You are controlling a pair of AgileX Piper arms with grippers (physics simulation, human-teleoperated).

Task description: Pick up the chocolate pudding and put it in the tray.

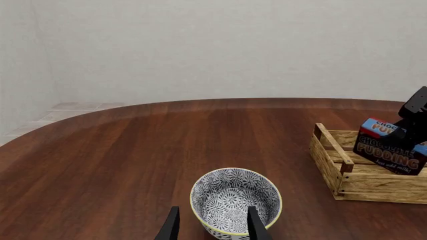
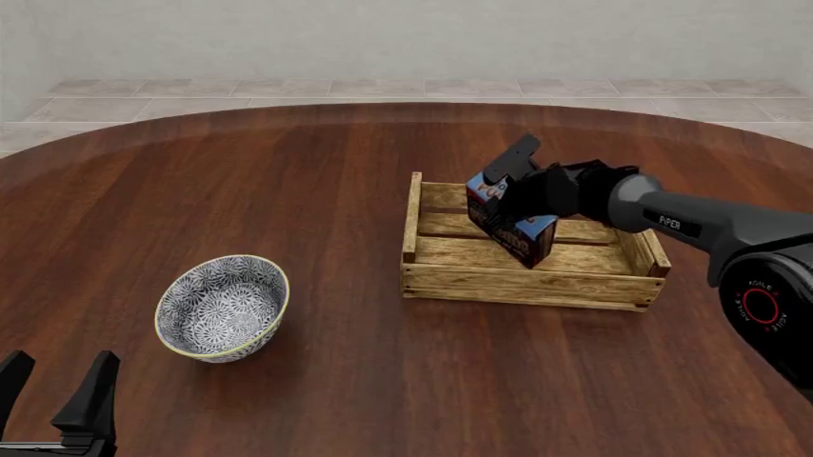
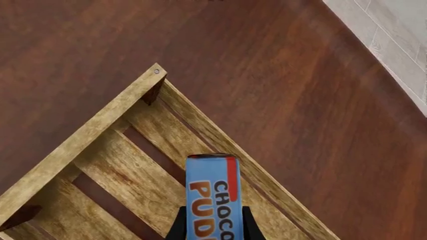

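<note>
The chocolate pudding [image 2: 515,230] is a small carton with a blue top and a dark brown front. It stands tilted inside the wooden slat tray [image 2: 527,284], its lower edge on or just above the slats. My right gripper [image 2: 508,195] is shut on the carton's top from the right. In the right wrist view the carton [image 3: 212,195] sits between the two fingers, over the tray's slats [image 3: 87,135]. The left wrist view shows the pudding [image 1: 390,147] in the tray [image 1: 373,185]. My left gripper [image 2: 57,386] is open and empty at the near left edge.
A blue-patterned white bowl [image 2: 223,305] stands on the dark wooden table left of the tray, just beyond my left gripper's fingers [image 1: 172,227]. The round table's far edge [image 2: 381,107] meets a tiled floor and pale wall.
</note>
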